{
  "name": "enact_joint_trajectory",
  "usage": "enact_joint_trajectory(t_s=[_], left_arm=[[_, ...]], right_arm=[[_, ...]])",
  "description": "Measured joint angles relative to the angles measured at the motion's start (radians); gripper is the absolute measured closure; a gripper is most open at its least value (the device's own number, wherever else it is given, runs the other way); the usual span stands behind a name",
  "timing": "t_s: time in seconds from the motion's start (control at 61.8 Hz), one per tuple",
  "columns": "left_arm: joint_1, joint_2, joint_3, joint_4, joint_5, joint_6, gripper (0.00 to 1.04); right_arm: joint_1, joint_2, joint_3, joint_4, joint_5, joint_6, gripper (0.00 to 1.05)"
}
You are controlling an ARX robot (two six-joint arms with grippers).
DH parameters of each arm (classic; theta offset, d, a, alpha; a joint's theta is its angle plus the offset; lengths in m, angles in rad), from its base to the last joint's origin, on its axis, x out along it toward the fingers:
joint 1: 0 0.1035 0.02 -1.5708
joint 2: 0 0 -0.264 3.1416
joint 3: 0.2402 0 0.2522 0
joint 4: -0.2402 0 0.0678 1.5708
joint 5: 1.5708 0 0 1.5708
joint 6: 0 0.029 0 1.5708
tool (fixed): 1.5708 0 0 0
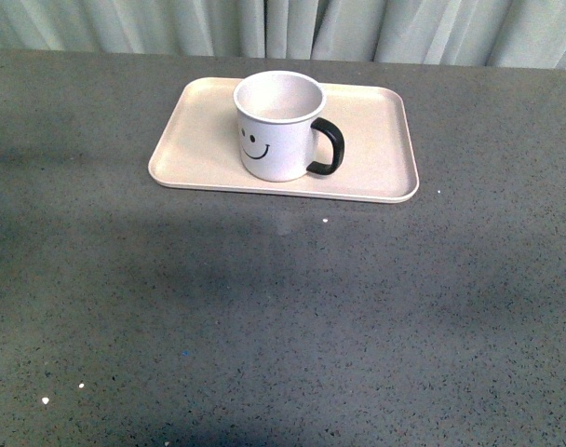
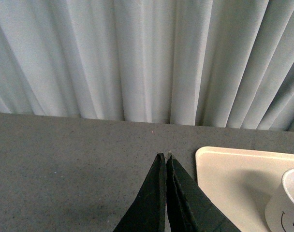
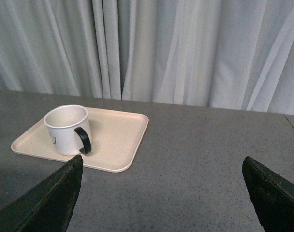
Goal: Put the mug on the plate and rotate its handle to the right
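Note:
The white mug (image 1: 276, 128) with a black smiley face stands upright on the pale pink-beige plate (image 1: 381, 158) at the back of the table. Its black handle (image 1: 328, 147) points right. No gripper shows in the front view. My left gripper (image 2: 165, 156) is shut and empty, over bare table beside the plate's corner (image 2: 219, 169); the mug's edge (image 2: 285, 205) shows there. My right gripper (image 3: 161, 166) is open and empty, well back from the plate (image 3: 120, 140) and mug (image 3: 66, 129); the handle (image 3: 83, 140) faces it.
The table is dark grey speckled stone (image 1: 283, 317). A pale pleated curtain (image 1: 283, 28) hangs along the far edge behind the plate. A few white specks (image 1: 46, 400) lie near the front left.

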State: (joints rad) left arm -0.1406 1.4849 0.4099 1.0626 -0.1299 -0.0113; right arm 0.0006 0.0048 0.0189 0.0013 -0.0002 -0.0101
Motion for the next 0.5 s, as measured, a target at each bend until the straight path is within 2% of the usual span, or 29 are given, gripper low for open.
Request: enact_joint_trajectory(t_s=[0.227,0.324,0.405,0.453,0.502], left_arm=[[0.046,-0.17,-0.16,-0.005,0.037,0.0,1.03],[0.058,-0.192,-0.222,0.041,0.053,0.001,1.03],[0.068,-0.246,-0.266,0.014,0.065,0.001,1.03],[0.102,-0.288,-0.283,-0.009,0.116,0.002,1.03],[0.129,-0.344,-0.303,-0.041,0.123,0.002,1.03]], right_arm=[[0.0,0.0,0.0,0.0,0.0,0.0,0.09],[0.0,0.0,0.0,0.0,0.0,0.0,0.09],[0.0,0.0,0.0,0.0,0.0,0.0,0.09],[0.0,0.0,0.0,0.0,0.0,0.0,0.09],[0.0,0.0,0.0,0.0,0.0,0.0,0.09]])
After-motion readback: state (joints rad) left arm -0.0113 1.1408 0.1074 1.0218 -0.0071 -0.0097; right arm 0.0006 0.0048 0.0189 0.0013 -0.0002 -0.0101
